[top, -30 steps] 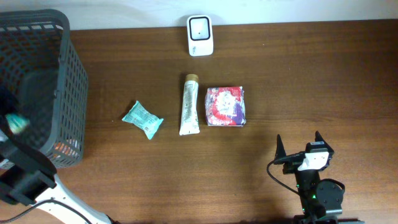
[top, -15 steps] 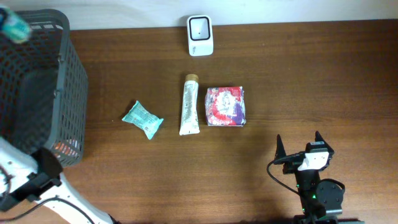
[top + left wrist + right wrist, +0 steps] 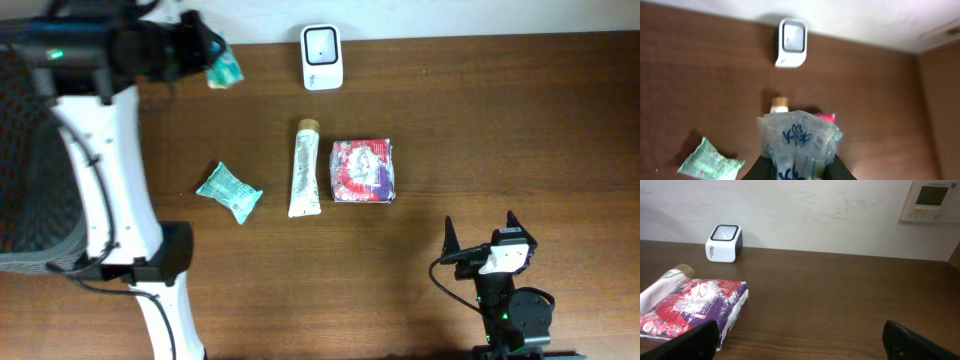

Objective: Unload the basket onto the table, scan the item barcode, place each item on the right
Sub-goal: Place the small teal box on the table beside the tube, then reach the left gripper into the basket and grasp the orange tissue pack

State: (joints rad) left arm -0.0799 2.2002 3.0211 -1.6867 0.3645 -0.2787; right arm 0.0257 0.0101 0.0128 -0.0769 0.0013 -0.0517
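1. Overhead view.
   - The left end effector (image 3: 207,57) pinches a small pouch (image 3: 224,69) in the air above the back of the bench (image 3: 500,120). It is to the left of the scanner (image 3: 322,57) and not yet over it.
   - I judge the step in hand to be carrying the pouch to the scanner window.
   - To do it well, bring the pouch squarely over the window, turn the barcode side down toward the glass, and hold it level and steady, close but not touching.
   - I cannot tell where the barcode sits, so a slow tilt or turn may be needed.
   - The right end effector (image 3: 480,228) stands spread and empty at the front right.
   - A dark mesh basket (image 3: 25,150) is at the far left.

2. Left wrist view.
   - The pouch is thin, crinkled, translucent film with blue print, clamped at its lower end between the dark fingers.
   - It looks soft and likely to flop or catch glare, so pulling it flat matters.
   - The scanner is a rounded white block with a dark glass face turned upward.
   - Below lies a soft green packet (image 3: 229,191) with crimped edges.

3. Right wrist view.
   - The fingers are wide apart with nothing between them.
   - A glossy, pillow-shaped red and purple pack (image 3: 363,171) lies just beside a pale tube (image 3: 305,170) with a tan cap.
   - The bench is smooth, dark wood grain.
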